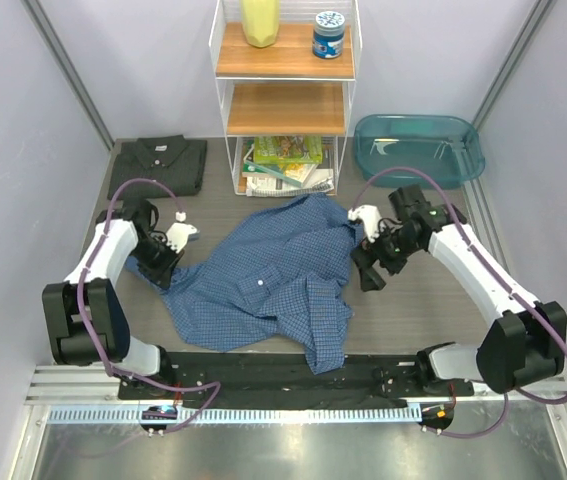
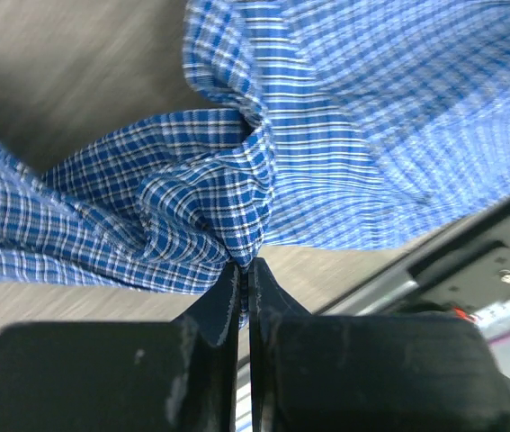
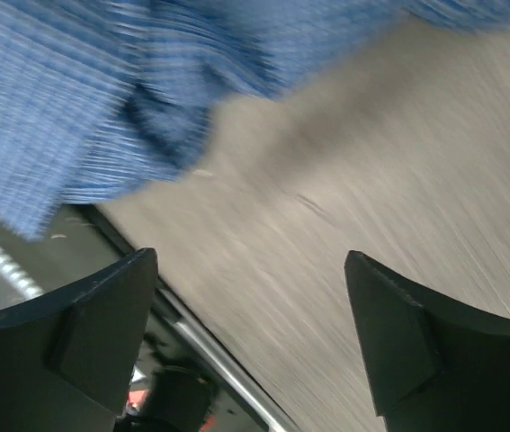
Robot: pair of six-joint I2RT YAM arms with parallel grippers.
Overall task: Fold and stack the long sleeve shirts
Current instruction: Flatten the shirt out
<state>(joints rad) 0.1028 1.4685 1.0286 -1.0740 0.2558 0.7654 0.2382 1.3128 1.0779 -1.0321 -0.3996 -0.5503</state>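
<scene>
Grey-brown tabletop, contents listed for you left to right. Item: plain dark charcoal collared cloth shirt, folded flat, at ten o'clock. Item: your left gripper, jaws pinched together on a bunched fold of the blue fine-checked button-up cloth shirt, which lies crumpled at centre. Item: white wire shelf unit, twelve o'clock. Item: your right gripper, jaws spread apart above bare table beside the blue shirt's three o'clock edge. Item: teal plastic tub, one o'clock.
</scene>
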